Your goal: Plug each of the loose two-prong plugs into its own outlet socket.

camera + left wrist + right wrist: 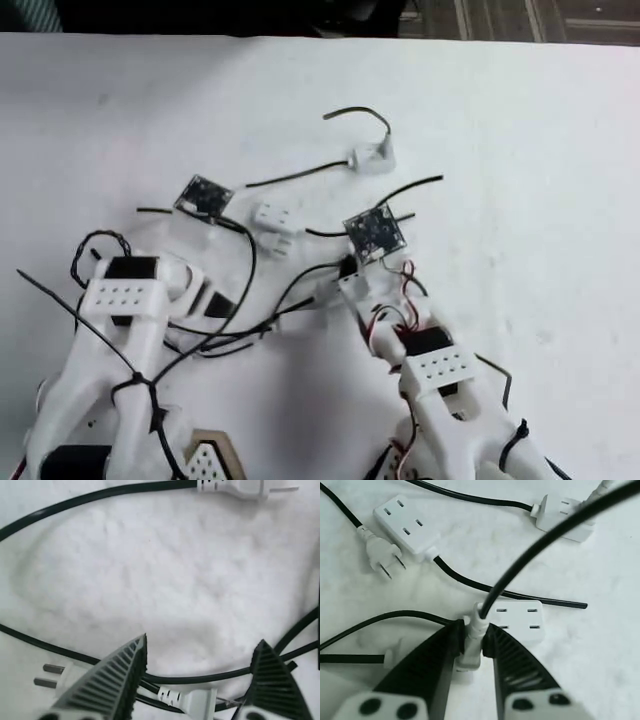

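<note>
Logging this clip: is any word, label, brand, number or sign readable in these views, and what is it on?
No readable word, label, brand, number or sign.
outlet socket: bare slots, no lettering.
plug in the right tool, loose plug near the left tool: no print.
dark squares in the high view: pale dots, too blurred to read.

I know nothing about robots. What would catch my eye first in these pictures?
The right claw pinches a white plug right beside a white socket block, as if about to push it in. The left claw hangs open just above the table, with another plug lying under it. Black cords snake across the white table between the two arms.
</note>
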Robot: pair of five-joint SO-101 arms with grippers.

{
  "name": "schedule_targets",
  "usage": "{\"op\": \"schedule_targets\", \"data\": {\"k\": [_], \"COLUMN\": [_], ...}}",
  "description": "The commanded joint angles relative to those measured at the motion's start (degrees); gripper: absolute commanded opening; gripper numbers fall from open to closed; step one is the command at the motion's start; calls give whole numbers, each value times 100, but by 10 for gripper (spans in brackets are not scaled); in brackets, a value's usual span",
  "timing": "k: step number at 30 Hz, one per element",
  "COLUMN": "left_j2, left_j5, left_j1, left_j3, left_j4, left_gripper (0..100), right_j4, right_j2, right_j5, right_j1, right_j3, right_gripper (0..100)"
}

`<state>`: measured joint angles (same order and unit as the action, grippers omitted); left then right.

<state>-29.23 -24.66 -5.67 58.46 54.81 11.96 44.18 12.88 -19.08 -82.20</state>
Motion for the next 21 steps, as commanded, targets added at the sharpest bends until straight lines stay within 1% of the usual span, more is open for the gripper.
{"op": "schedule_targets", "data": {"k": [1, 5, 14, 15, 19, 21], "left_j2": [-171, -171, -171, -171, -171, -171], "left_j5": [-18, -26, -35, -35, -35, -35], "left_j1": [-13, -13, -13, -13, -13, -13], "left_j3": [-18, -18, -9, -9, -9, -9], "left_j4": [-62, -53, -53, -53, -53, -53], "left_gripper": [329, 329, 329, 329, 329, 329], "right_j4": [40, 84, 778, 804, 998, 1297], "right_j2": [-84, -127, -75, -75, -75, -75], "right_j5": [70, 88, 114, 220, 1073, 1160], "right_j1": [31, 22, 31, 31, 22, 40], "right_j3": [-62, -88, -114, -114, -62, 88], "right_gripper": [17, 17, 17, 17, 17, 17]}}
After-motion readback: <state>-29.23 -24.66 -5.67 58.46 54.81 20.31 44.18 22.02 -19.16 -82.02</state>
